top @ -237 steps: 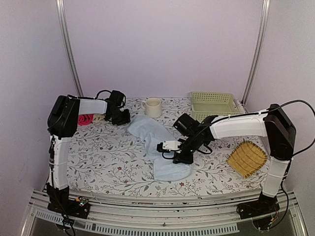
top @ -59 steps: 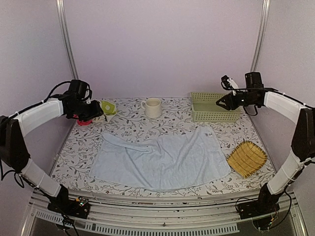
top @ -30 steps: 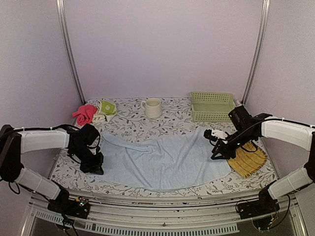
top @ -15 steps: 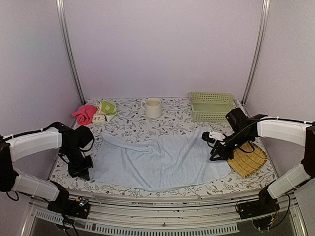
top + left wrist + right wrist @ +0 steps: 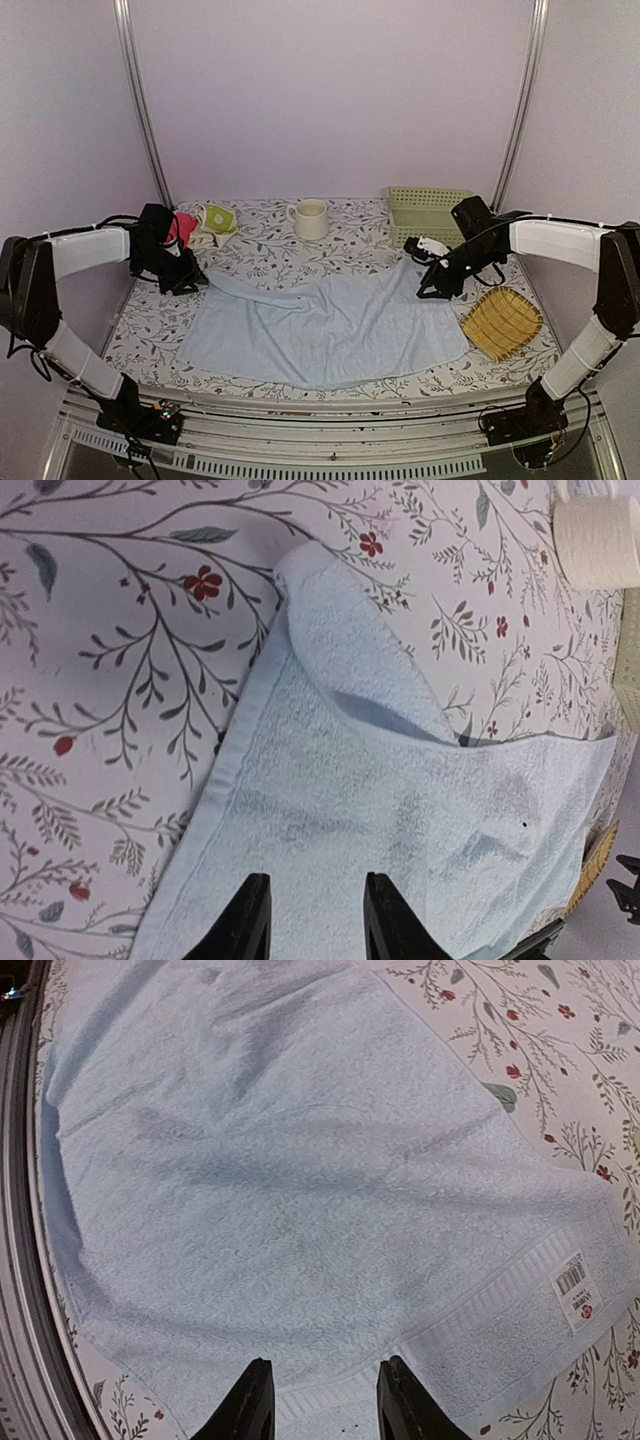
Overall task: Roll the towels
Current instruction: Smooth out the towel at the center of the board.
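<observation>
At the far left, the small patterned towel [image 5: 216, 219] is lying bunched at the back. The left gripper [image 5: 315, 890] is hovering, jaws apart and empty, over the pale blue towel [image 5: 330, 325] spread across the middle of the table [image 5: 260, 255] — its corner [image 5: 340, 650] there is doubling over itself and, I'd say, wants flattening first. The right gripper [image 5: 325, 1365] is hovering, likewise parted, over the labelled hem [image 5: 500, 1335]; both should be pinching level edges so the roll starts straight.

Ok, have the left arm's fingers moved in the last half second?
Yes. The left fingers have gone back from the pale blue towel's near left corner to its far left corner, ending close to the pink cloth.
</observation>
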